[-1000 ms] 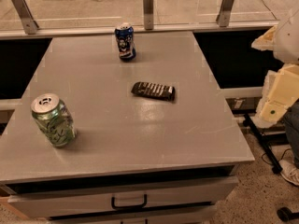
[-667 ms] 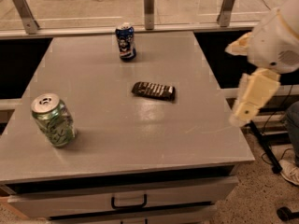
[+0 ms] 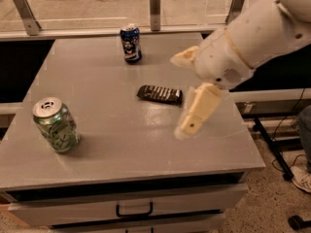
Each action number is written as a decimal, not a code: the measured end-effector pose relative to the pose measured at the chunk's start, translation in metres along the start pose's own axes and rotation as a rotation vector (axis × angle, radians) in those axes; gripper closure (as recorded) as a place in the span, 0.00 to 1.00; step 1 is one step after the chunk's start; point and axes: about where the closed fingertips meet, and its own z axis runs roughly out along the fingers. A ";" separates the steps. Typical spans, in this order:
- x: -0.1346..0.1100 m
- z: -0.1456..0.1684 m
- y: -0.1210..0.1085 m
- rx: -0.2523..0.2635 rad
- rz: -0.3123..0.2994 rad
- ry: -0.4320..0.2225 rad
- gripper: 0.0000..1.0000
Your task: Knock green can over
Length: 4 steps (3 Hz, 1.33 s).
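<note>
Swung in from the right edge since a second ago, now hanging over the right half of the table [image 3: 121, 154]: arm with gripper [image 3: 179, 97]. No change for the green can [image 3: 56, 125]: upright near the front left corner, silver top and tab up, touched by nothing. Not yet knocked, so, by my judgement, task only at its approach.

Well apart from the can, toward the middle, lying flat: dark packet [image 3: 159, 94]. Further back, near the rear edge, upright: blue can [image 3: 130, 43], not the target. Gripper just right of the packet and above the table, released, two cream fingers spread wide with nothing between, well apart from the green can.

For doing the step well: bring the gripper left across the front part of the table, passing in front of the packet and not over it. Lower to the level of the can's upper half and push sideways there; lower down, probably only a slide and no tipping. Better to push toward the middle or the rear, with the left and front edges so near and a risk of rolling off. Go slowly near contact.
</note>
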 end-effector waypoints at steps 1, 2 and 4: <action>-0.013 0.002 0.003 -0.011 0.000 -0.034 0.00; -0.012 0.002 0.003 -0.010 -0.001 -0.030 0.00; -0.029 0.053 0.006 -0.023 0.020 -0.153 0.00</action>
